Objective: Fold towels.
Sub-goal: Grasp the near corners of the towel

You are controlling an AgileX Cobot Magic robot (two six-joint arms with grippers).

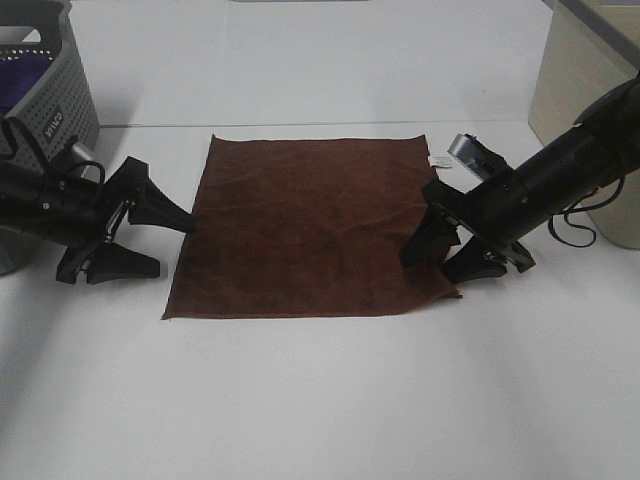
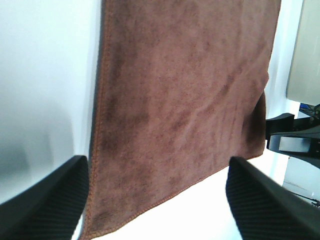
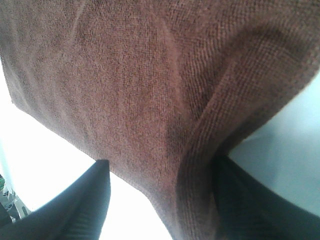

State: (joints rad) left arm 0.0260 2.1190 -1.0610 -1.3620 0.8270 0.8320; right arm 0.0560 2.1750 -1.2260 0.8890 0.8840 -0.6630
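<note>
**Exterior high view, with wrist detail.** The towel point(image 1: 310, 225) lies spread flat at the centre of the frame on the white table point(image 1: 320, 400), with its white tag point(image 1: 437, 160) at the upper right corner. The left gripper point(image 1: 172, 248), jaws spread, sits just beside the towel's left edge. The right gripper point(image 1: 427, 268), jaws likewise spread, straddles a raised ridge of cloth near the lower right corner. We judge the step in hand to be taking hold of the two side edges. To do it well, we would close each gripper squarely on the hem, lift both sides evenly, and keep the edges aligned. A grey basket point(image 1: 60, 90) stands at the upper left
</note>
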